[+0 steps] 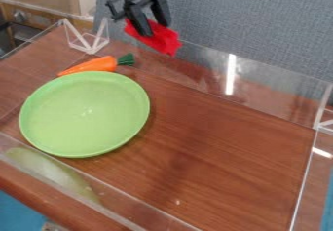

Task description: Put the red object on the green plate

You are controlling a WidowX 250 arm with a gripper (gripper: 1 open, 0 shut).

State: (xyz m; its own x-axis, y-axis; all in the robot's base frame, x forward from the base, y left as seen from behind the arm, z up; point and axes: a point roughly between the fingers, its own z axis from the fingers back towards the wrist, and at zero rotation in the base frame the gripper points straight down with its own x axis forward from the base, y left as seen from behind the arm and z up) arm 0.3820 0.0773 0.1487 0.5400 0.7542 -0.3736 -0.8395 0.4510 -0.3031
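Gripper [146, 22] clamps the red object [158, 38] in the air at the far side, above the carrot [93, 66]; the green plate [85, 115], near left, awaits delivery.

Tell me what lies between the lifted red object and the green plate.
In the camera view, the orange carrot toy lies between the red object, held up in the gripper, and the green plate.
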